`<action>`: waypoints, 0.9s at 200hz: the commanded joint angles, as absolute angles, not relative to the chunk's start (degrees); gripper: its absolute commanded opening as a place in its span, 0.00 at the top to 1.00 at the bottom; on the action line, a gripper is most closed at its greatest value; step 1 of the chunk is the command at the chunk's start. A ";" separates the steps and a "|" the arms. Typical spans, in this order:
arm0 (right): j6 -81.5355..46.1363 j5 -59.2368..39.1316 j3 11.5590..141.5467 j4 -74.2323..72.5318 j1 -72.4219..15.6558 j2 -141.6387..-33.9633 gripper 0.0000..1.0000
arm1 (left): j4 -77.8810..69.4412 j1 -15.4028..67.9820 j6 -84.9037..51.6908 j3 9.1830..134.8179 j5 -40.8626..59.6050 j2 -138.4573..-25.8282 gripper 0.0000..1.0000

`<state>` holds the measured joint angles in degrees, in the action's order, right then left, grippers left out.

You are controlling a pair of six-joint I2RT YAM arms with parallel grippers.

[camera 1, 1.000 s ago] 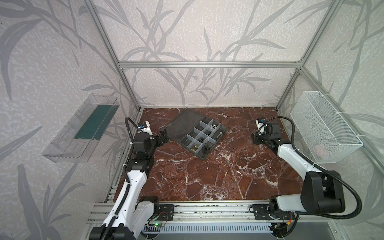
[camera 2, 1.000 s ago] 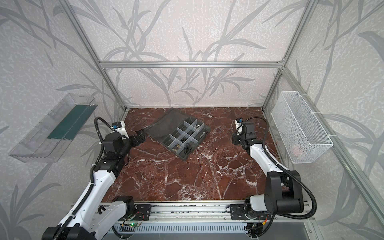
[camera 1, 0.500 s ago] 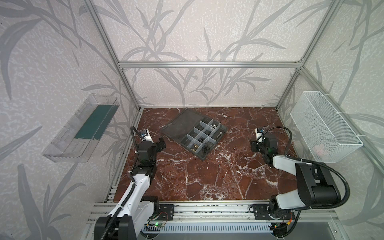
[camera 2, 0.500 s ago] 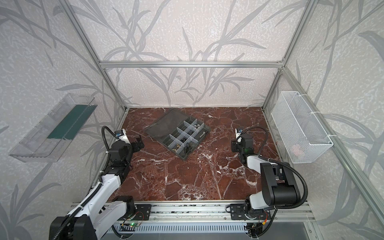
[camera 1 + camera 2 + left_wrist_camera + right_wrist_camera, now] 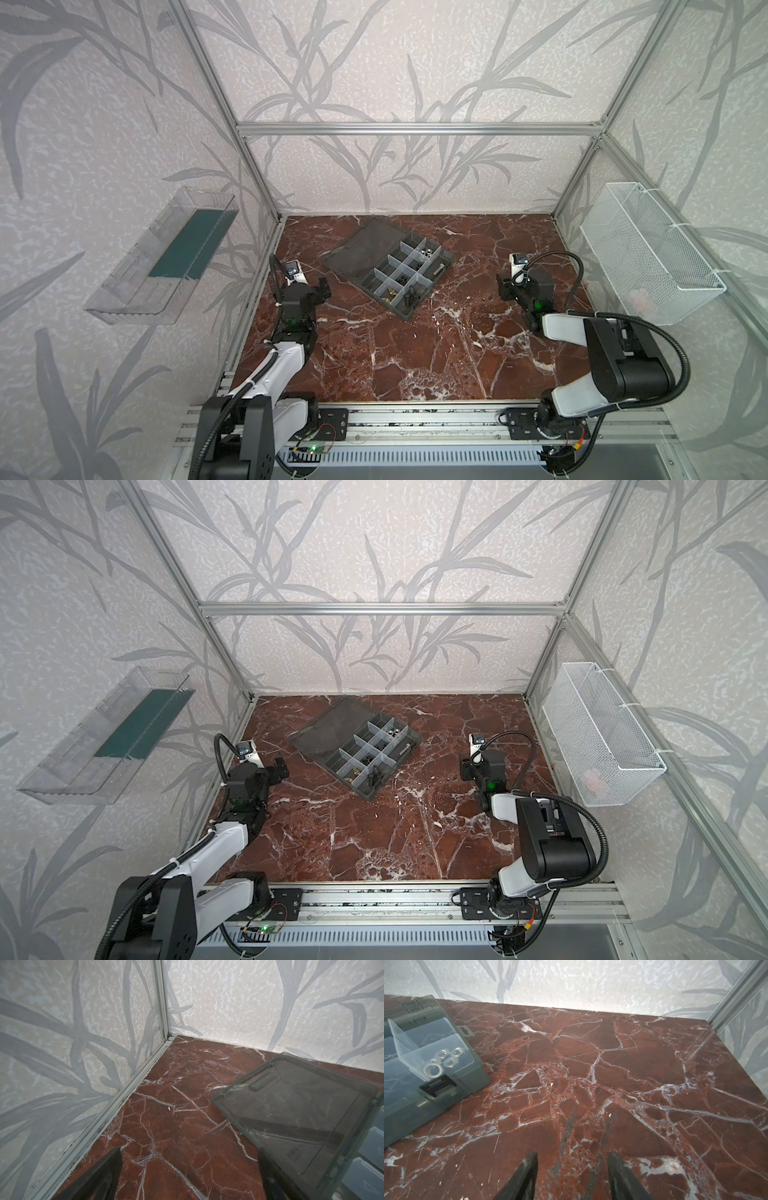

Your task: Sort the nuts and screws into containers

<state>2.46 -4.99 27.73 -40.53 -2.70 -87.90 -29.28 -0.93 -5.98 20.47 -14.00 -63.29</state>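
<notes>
Down at the bench (image 5: 633,1059), the right fingers (image 5: 525,1176) stand parted: tapered black tips over glossy red-brown, white-veined marble, nothing between them. The left fingers (image 5: 104,1169) gape wider, empty too, beside the smoky flat lid (image 5: 291,1115). Both arms crouch low, flanking the grey organizer box (image 5: 430,289). Silver hex nuts (image 5: 446,1057) glint in its corner cell. Dark screws (image 5: 409,292) lie in another of the translucent-walled containers (image 5: 405,266). A white mesh basket (image 5: 648,257) hangs on the right wall.
</notes>
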 commanded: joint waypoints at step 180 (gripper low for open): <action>3.57 -5.19 21.62 -55.75 -3.26 -90.77 0.01 | -61.49 -1.21 -5.37 17.64 -16.84 -89.72 0.01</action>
